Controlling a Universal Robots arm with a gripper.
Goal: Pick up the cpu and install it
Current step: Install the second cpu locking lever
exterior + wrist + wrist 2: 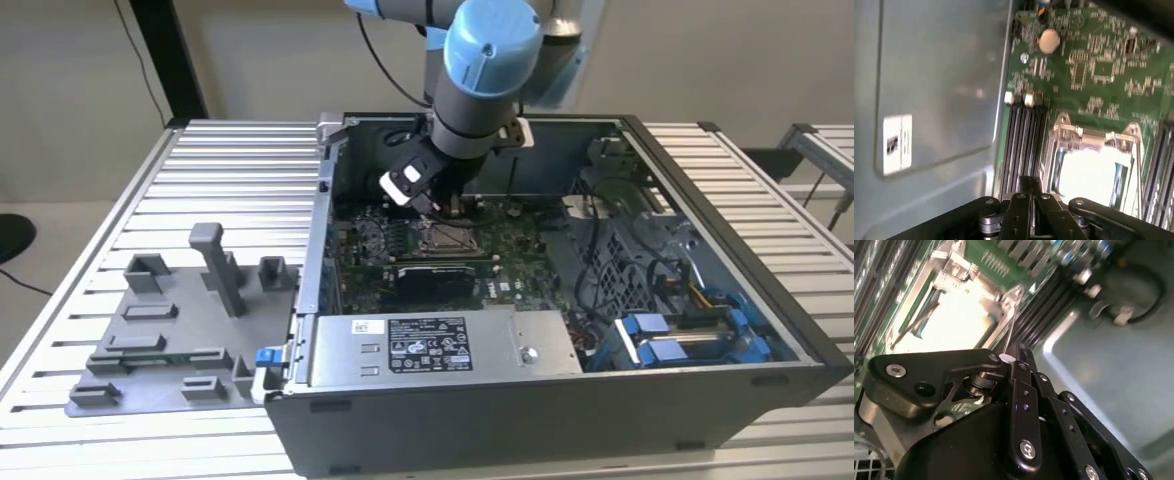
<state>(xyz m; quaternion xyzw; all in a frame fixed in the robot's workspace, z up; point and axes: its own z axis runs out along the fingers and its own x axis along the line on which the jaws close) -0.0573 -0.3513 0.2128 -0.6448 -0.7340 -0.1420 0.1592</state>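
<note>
While seated in its socket, cpu (1094,175) just beyond claw (1026,187)

I am working in a robotics lab or test workshop — not a home or office. My bench (200,170) is a table of ribbed aluminium profiles set against a plain pale wall, with a second such bench (821,150) at the exterior view's right. An opened desktop computer case (561,400) lies on its side there, motherboard (521,250) bared, and beside it sits a grey plastic fixture plate (167,335) with upright blocks — a staged assembly station.
</note>
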